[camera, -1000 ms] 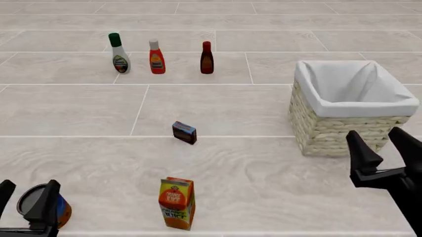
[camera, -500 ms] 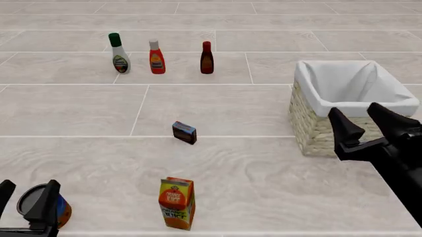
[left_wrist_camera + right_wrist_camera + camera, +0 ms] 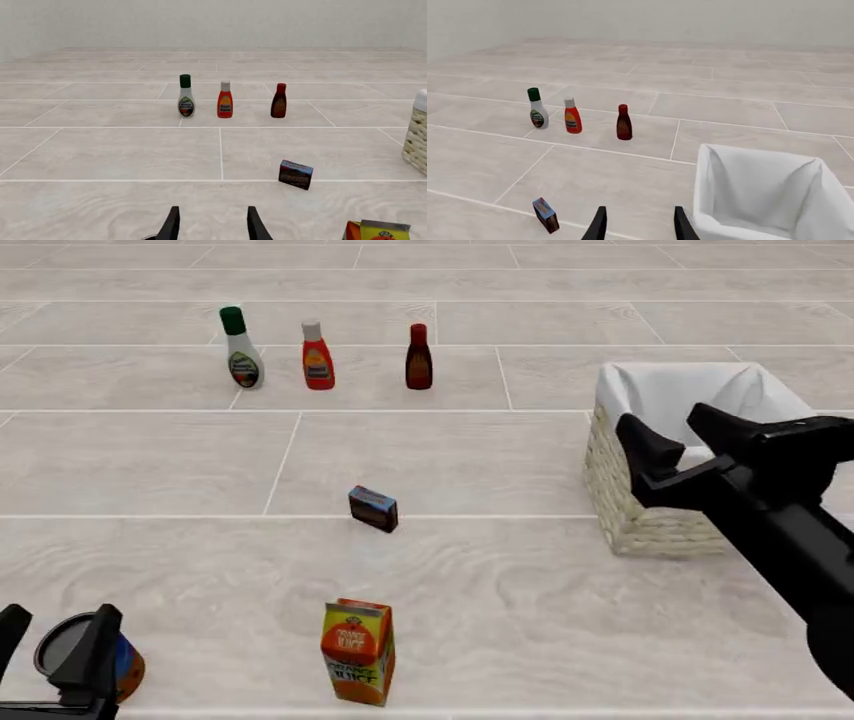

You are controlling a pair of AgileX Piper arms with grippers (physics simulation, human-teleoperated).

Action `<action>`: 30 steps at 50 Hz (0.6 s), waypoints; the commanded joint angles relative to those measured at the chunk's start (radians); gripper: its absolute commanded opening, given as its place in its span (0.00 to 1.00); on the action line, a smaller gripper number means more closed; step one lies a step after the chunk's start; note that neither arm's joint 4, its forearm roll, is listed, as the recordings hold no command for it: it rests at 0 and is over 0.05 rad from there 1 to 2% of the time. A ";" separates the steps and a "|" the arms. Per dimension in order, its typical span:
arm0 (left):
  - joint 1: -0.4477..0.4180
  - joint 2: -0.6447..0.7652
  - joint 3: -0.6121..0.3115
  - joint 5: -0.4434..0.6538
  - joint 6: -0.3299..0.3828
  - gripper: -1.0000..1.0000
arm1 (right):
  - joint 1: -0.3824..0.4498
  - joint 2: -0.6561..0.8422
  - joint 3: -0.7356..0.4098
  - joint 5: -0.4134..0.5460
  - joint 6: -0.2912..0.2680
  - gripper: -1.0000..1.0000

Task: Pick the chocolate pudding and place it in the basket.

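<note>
The chocolate pudding (image 3: 374, 508) is a small dark brown carton standing on the tiled surface near the middle; it also shows in the left wrist view (image 3: 295, 174) and the right wrist view (image 3: 546, 215). The wicker basket (image 3: 641, 512) with white cloth lining stands at the right; its lining shows in the right wrist view (image 3: 760, 195). My right gripper (image 3: 678, 437) is open and empty, raised in front of the basket, well right of the pudding. My left gripper (image 3: 47, 635) is open and empty at the bottom left corner.
An orange juice carton (image 3: 358, 651) stands near the front, below the pudding. Three bottles stand in a row at the back: a white green-capped one (image 3: 242, 349), a red one (image 3: 316, 356) and a dark one (image 3: 418, 358). A round can (image 3: 74, 655) lies by my left gripper.
My right gripper has risen and moved left and forward, from low beside the basket's front to in front of its near left side. The left arm and the objects have not moved.
</note>
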 commanded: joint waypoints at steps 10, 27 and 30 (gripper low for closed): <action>0.000 0.000 0.000 0.000 0.000 1.00 | 0.049 0.162 -0.141 0.022 0.030 1.00; 0.000 0.000 0.000 0.000 0.000 1.00 | 0.094 0.293 -0.228 0.011 0.026 1.00; 0.000 0.000 0.000 0.000 0.000 1.00 | 0.104 0.316 -0.246 0.012 0.023 1.00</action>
